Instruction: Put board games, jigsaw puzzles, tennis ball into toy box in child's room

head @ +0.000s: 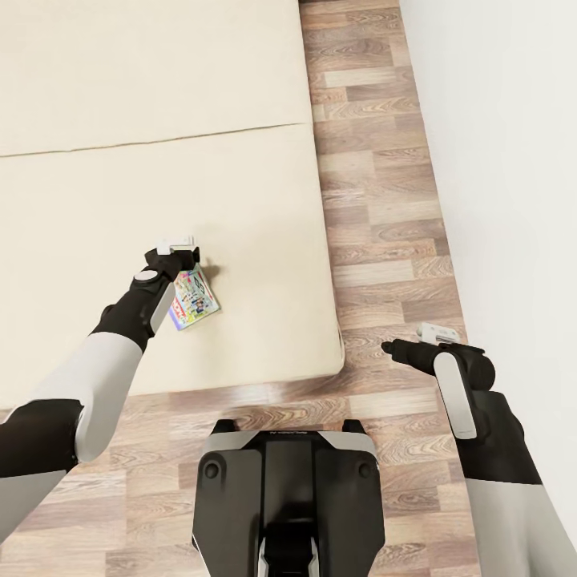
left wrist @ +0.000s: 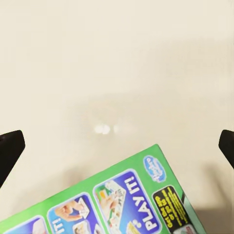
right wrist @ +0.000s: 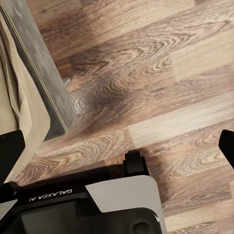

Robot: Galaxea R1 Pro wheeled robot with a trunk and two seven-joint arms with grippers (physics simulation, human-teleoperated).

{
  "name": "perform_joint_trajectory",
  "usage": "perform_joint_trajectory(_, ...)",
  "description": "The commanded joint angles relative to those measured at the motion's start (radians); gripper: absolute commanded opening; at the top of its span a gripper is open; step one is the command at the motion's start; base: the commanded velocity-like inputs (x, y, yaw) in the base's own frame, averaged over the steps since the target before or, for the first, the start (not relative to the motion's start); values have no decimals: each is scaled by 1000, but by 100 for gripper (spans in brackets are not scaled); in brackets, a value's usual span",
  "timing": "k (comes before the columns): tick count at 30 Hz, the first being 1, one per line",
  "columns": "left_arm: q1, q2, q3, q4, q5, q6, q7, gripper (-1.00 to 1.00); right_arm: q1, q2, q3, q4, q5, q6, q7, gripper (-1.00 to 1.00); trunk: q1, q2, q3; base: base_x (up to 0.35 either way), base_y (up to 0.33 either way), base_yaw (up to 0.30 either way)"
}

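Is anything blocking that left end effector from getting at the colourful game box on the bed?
Nothing visible does. The left end effector hangs right over the board game, which lies flat on the bed. In the left wrist view its fingers stand wide apart with only bare mattress between them.

A cream bed [head: 160, 160] meets wood-plank floor [head: 385, 208], with what looks like a white wall [head: 513, 160] alongside

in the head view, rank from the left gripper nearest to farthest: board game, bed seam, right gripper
1. board game, on the bed right by the left gripper.
2. bed seam, farther up the mattress.
3. right gripper, across over the wood floor.
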Motion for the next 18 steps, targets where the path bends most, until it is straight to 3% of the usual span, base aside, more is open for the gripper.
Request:
perform_joint_trajectory(1, 0, 0, -2, -2, 1, 6, 4, 100, 0, 0, 0, -1, -11, 3, -9, 100, 1, -2, -1, 0, 0, 0)
perform_joint_trajectory(18, 0, -3, -1, -1, 0, 8, 4, 100, 0, 0, 0, 3, -10, 3, -9, 100, 1, -2, -18, 0, 0, 33)
